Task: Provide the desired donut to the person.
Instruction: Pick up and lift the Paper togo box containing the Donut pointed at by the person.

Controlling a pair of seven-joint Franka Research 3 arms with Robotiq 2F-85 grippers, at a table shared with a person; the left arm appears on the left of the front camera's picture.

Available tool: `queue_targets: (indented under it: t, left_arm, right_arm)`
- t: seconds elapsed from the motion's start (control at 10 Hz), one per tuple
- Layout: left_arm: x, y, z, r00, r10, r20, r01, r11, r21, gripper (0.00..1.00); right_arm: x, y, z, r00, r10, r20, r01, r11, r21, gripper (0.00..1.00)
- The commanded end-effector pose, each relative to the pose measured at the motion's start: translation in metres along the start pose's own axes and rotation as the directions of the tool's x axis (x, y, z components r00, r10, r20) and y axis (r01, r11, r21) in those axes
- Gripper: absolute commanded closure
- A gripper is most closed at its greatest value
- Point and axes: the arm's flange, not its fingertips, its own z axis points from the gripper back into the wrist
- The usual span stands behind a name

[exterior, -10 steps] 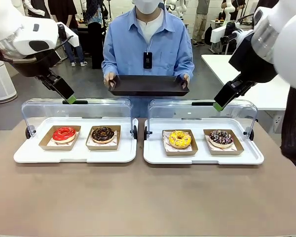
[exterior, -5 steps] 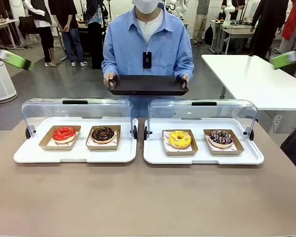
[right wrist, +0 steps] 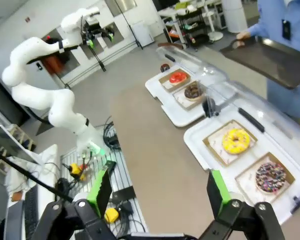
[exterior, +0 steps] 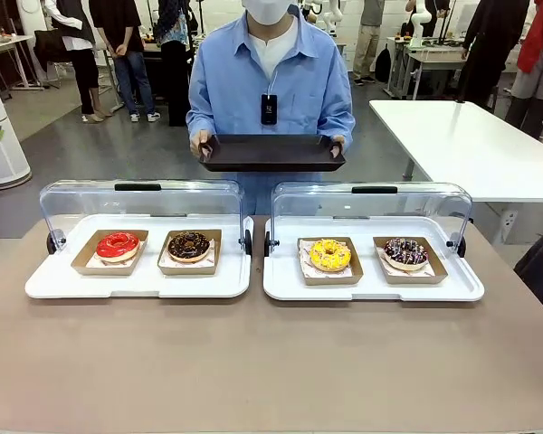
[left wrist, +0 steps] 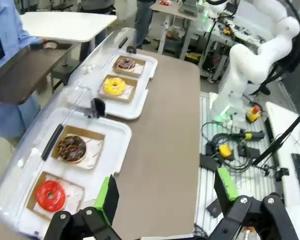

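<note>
Four donuts sit in cardboard trays under raised clear lids: red (exterior: 118,245) and chocolate (exterior: 189,244) in the left case, yellow (exterior: 330,255) and dark sprinkled (exterior: 405,252) in the right case. The person (exterior: 271,81) stands behind the cases, both hands holding a dark tray (exterior: 271,154). My left gripper (left wrist: 167,192) is open, high above the table's left end, with the red donut (left wrist: 50,195) below it. My right gripper (right wrist: 159,192) is open too, high over the right end, above the sprinkled donut (right wrist: 270,176). Neither holds anything.
Two white cases (exterior: 45,285) (exterior: 466,287) lie side by side at the table's far half, their lids (exterior: 138,194) tilted back. The near half of the brown table (exterior: 271,362) is bare. A white table (exterior: 462,145) stands at the back right, with people behind.
Both arms have drawn up and outward from above the lid handles and left the front view. The donuts, lids and the person's tray have stayed put.
</note>
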Motion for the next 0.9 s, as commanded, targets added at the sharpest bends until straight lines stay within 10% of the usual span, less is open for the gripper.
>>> queue_targets:
  t: [0.0,0.8]
  left_arm:
    - [-0.001,0.004,0.002,0.998,-0.064,-0.015,0.064,0.997,0.040,0.00]
    - [-0.027,0.011,0.011,0.981,-0.018,-0.191,0.044,0.990,0.135,0.00]
  right_arm:
    - [-0.004,-0.024,0.003,0.998,0.062,-0.029,-0.062,0.998,0.001,0.00]
    - [-0.026,-0.038,0.015,0.974,0.075,-0.213,-0.103,0.987,-0.123,0.00]
